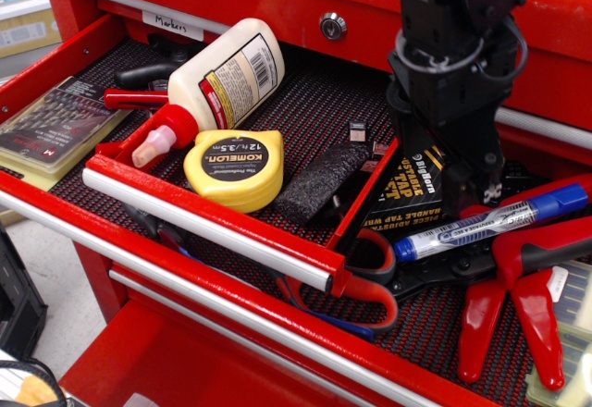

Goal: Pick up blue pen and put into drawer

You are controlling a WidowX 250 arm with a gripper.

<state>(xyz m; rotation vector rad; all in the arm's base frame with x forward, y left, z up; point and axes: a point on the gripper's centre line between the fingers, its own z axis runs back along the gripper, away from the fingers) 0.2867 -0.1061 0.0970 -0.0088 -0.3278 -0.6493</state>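
Blue pen (493, 222): lies in the wider lower drawer (444, 324), to the right of the narrower one. Its blue cap points to the upper right, its blue end to the lower left. It rests across the red-handled pliers (518, 277).

Drawer (305, 120): narrow, shallow and red, pulled out, with a silver pull bar (208, 227) along its front and a dark mesh liner.

In the drawer: a white glue bottle (222, 79) with a red collar lies tilted toward the front left corner. A yellow tape measure (234, 168) sits just beside it. A black block (319, 182) lies to the right of the tape. A small black clip-like piece (357, 131) lies behind the block.

Tool (467, 194): black, hanging down over the right edge of the drawer, just up and left of the pen. Its tips are dark against a dark background, so I cannot tell whether it is released or clenched. It holds nothing that can be seen.

Lower drawer, other items: a black-and-yellow tap set box (412, 194) lies partly under the narrow drawer's right wall. Red-handled scissors (365, 282) lie near the front. A packet of bits (46, 134) lies at the far left.
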